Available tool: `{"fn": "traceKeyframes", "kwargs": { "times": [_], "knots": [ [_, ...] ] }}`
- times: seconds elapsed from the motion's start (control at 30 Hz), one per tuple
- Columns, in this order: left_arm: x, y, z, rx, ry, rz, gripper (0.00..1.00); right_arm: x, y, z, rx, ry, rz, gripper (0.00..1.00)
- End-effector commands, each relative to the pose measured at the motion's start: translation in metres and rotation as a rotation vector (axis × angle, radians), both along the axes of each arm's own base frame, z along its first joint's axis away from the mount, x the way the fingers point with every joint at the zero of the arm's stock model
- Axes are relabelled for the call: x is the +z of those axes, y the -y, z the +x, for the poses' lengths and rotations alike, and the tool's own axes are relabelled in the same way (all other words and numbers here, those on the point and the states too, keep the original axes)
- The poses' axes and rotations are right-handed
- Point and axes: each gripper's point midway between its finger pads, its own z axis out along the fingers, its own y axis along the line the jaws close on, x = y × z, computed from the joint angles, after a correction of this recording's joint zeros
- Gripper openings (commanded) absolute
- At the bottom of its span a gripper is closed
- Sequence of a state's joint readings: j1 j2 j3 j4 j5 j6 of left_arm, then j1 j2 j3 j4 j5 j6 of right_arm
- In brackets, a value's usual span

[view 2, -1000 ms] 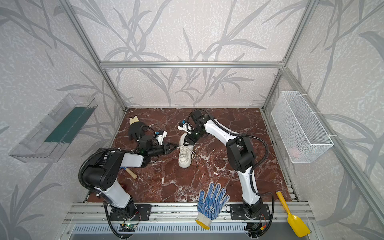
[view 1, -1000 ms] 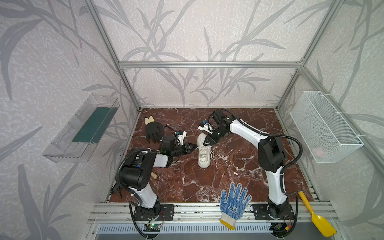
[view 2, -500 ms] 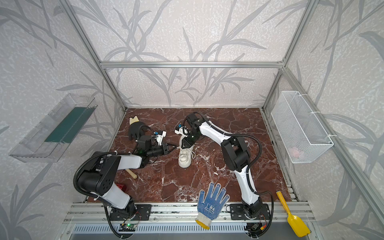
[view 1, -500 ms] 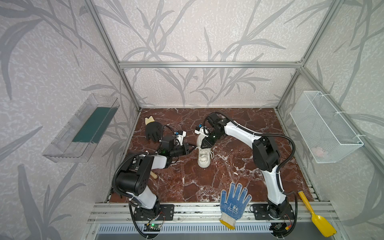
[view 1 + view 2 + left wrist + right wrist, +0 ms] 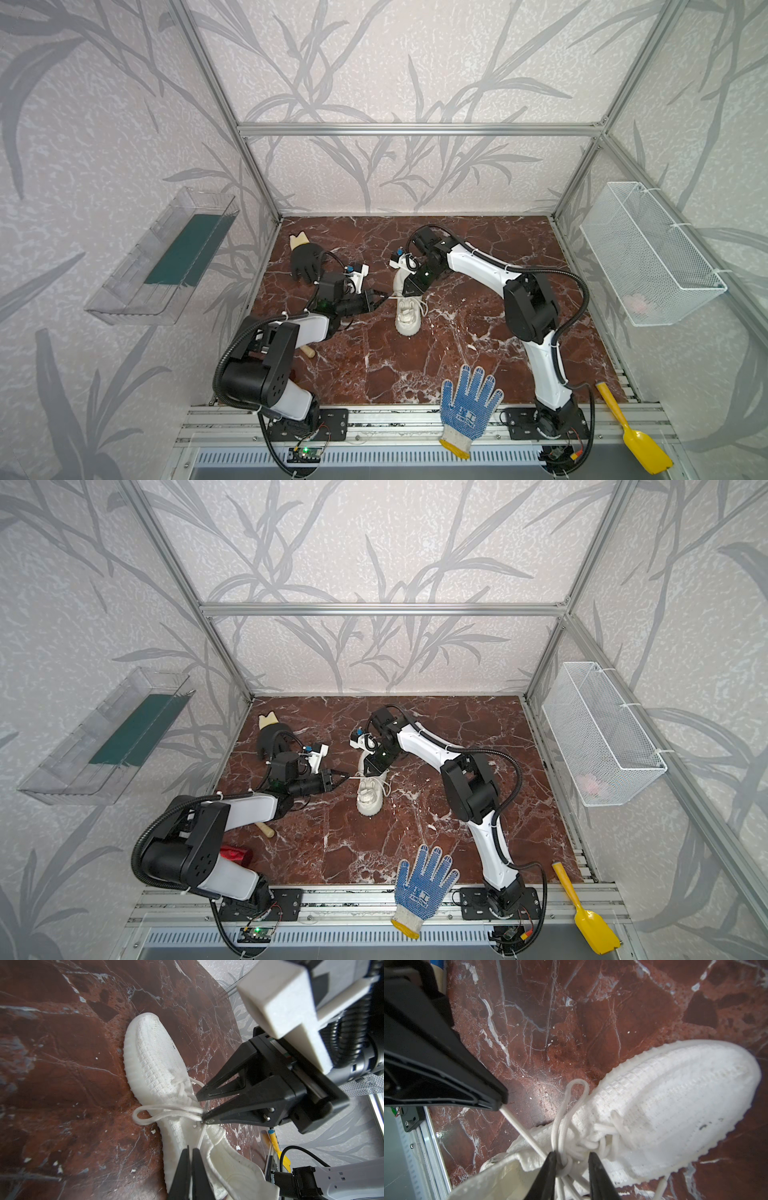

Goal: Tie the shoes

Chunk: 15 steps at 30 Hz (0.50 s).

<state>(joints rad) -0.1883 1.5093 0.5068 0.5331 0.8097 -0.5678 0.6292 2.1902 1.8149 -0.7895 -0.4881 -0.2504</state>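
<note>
Because the red-brown marble tabletop [image 5: 457,353] is hard, flat and glossy, the sneaker [image 5: 409,318] stands steady on its chunky, saw-edged sole near the middle. Its toe points to the back wall and its lacing faces up, so an arm can reach it from each side. Its off-white upper is a soft ribbed knit, rounded at the toe and slack around the collar. It would likely give under pressure, which may be why neither arm bears on the shoe itself. The right gripper [image 5: 201,1107] comes in from the back over the throat of the shoe. Its black wedge-shaped jaws are partly spread and straddle the spot where the laces cross. One tip touches the cord, but a gap shows at the other, so nothing is pinched there. It seems placed to trap the base of the bow. The left gripper [image 5: 500,1103] reaches in from the left edge with its tapered jaws pressed together on a single lace strand [image 5: 522,1129]. That strand is a thin round cord drawn straight and taut from the throat, apparently to hold tension. Smallest is the lace loop [image 5: 577,1086], a narrow limp bight lying over the side of the shoe onto the marble.
</note>
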Motion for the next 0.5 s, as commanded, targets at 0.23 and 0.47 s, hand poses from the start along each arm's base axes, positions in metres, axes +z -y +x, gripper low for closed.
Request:
{"fn": "traceKeyframes", "kwargs": {
  "times": [0.23, 0.47],
  "knots": [
    [0.001, -0.023, -0.006, 0.051, 0.007, 0.068, 0.0, -0.02, 0.011, -0.004, -0.015, -0.018, -0.066, 0.28],
    [-0.006, -0.035, -0.012, 0.078, -0.021, 0.118, 0.0, -0.018, 0.01, -0.005, -0.014, -0.018, -0.061, 0.28]
  ]
}}
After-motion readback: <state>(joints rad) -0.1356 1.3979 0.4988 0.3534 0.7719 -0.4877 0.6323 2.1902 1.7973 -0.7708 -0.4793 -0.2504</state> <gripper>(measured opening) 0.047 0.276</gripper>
